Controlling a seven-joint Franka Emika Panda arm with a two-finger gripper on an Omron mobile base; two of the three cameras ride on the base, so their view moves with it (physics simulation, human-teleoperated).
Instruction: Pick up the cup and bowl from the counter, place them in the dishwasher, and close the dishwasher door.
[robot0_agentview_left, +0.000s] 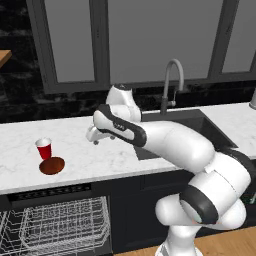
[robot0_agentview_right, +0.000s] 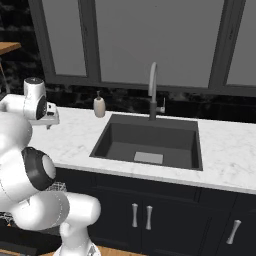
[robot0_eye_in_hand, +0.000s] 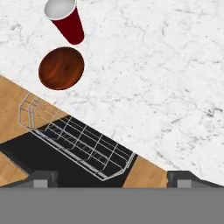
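The red cup (robot0_agentview_left: 44, 148) stands upright on the white marble counter (robot0_agentview_left: 100, 155), and the flat reddish-brown bowl (robot0_agentview_left: 52, 165) lies just in front of it. My gripper (robot0_agentview_left: 94, 137) hovers above the counter to their right, open and empty. In the hand view the cup (robot0_eye_in_hand: 65, 19) and bowl (robot0_eye_in_hand: 61, 68) sit at the upper left, well away from my gripper (robot0_eye_in_hand: 113, 180), whose fingertips (robot0_eye_in_hand: 43, 179) stand wide apart. The dishwasher (robot0_agentview_left: 50, 192) is open below the cup and bowl, with its white wire rack (robot0_agentview_left: 55, 225) exposed. A dark panel (robot0_eye_in_hand: 48, 164), apparently the dishwasher door, lies under the rack (robot0_eye_in_hand: 74, 140).
A dark inset sink (robot0_agentview_right: 150, 142) with a curved faucet (robot0_agentview_right: 152, 90) lies to the right of my hand. A beige soap dispenser (robot0_agentview_right: 99, 106) stands at the back left of the sink. Dark cabinets (robot0_agentview_right: 150, 215) run under the counter, above a wooden floor (robot0_eye_in_hand: 17, 100).
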